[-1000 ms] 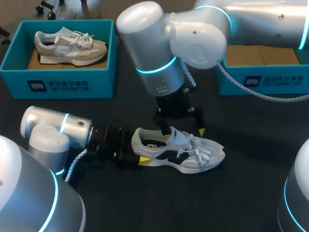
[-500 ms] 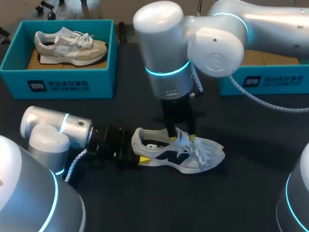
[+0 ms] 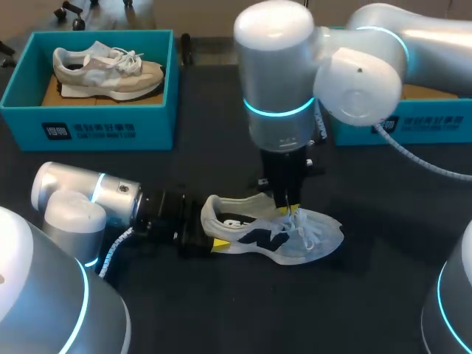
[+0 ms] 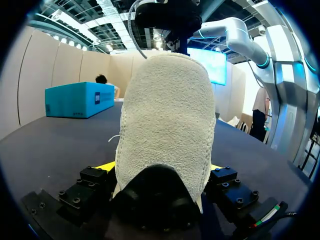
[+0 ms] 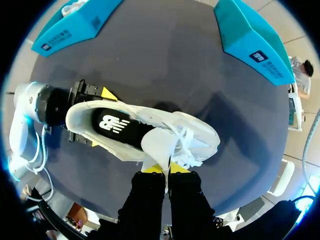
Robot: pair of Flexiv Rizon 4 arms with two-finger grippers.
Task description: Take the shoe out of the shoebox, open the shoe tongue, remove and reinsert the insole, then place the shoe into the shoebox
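A white shoe (image 3: pixel 313 240) with dark side marks lies on the dark table, toe to the right. Its heel (image 4: pixel 167 115) sits between the wide-open fingers of my left gripper (image 3: pixel 214 225), which lies low on the table behind it. Yellow tips show close on both sides of the heel. My right gripper (image 5: pixel 161 168) comes straight down over the lacing and is shut on the white shoe tongue (image 5: pixel 159 145). The black insole (image 5: pixel 117 125) shows inside the shoe. In the head view the right gripper (image 3: pixel 289 212) partly hides the tongue.
A teal shoebox (image 3: pixel 88 122) at the back left holds a beige shoe (image 3: pixel 107 70). A second teal shoebox (image 3: pixel 402 122) stands at the back right, partly behind my right arm. Bare dark tabletop lies in front of the white shoe.
My right arm has shifted to the right over the shoe and its gripper has closed from wide open onto the tongue. The left arm and the shoe have stayed put.
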